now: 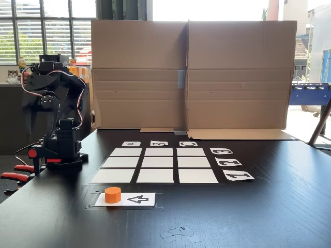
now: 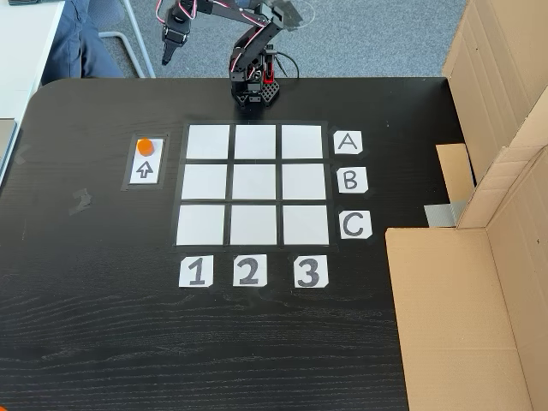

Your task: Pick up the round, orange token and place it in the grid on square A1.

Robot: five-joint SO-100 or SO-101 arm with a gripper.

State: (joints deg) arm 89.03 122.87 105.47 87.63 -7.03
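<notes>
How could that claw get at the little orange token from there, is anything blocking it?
Probably yes: the token sits uncovered on the arrow card beside the grid, with bare table between it and the raised claw.

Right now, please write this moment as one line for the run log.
phase: before pick | orange token: on arrow card | gripper: raised off table edge, away from token | square A1: empty

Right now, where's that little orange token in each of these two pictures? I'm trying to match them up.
Fixed view from the table's front: the token sits low and left of centre, on the left end of the arrow card, in front of the grid.
Fixed view from above: the token is upper left, on the arrow card's top end, left of the grid.
Shared landmark: the arrow card.
</notes>
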